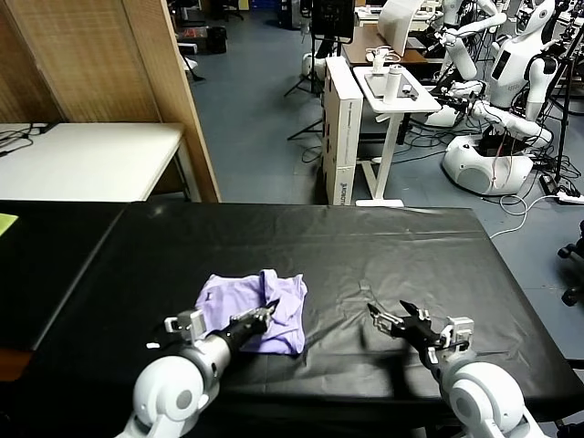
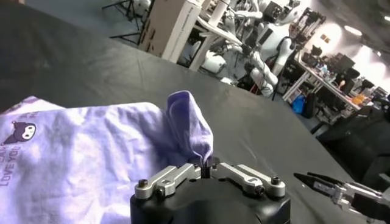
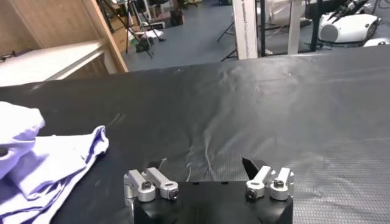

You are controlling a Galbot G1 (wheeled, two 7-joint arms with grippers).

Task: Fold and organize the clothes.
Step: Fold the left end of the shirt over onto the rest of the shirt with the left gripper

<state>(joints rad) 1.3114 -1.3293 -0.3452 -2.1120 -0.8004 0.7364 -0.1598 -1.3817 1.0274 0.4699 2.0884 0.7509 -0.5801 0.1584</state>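
We're at a black-covered table that fills the foreground, cover wrinkled near the middle. Beyond it we see lab floor, a white side table on our left, a wood-look partition, and a white cart with other robots parked behind

The clothes sit left of centre on the near half of the table: one lavender T-shirt, bunched and partly folded, thin wrinkled fabric. In the left wrist view we see a dark purple cartoon print with purple lettering on the flat part of the shirt, and one fold of cloth standing up just ahead of the fingers

Left gripper is over the shirt's near right part, jaws closed down narrow. In the left wrist view the fingertips meet right at the raised fold, so we read it as pinching the cloth there

Right gripper hovers above bare table cover, well apart from the shirt on its left, jaws spread wide, nothing between them
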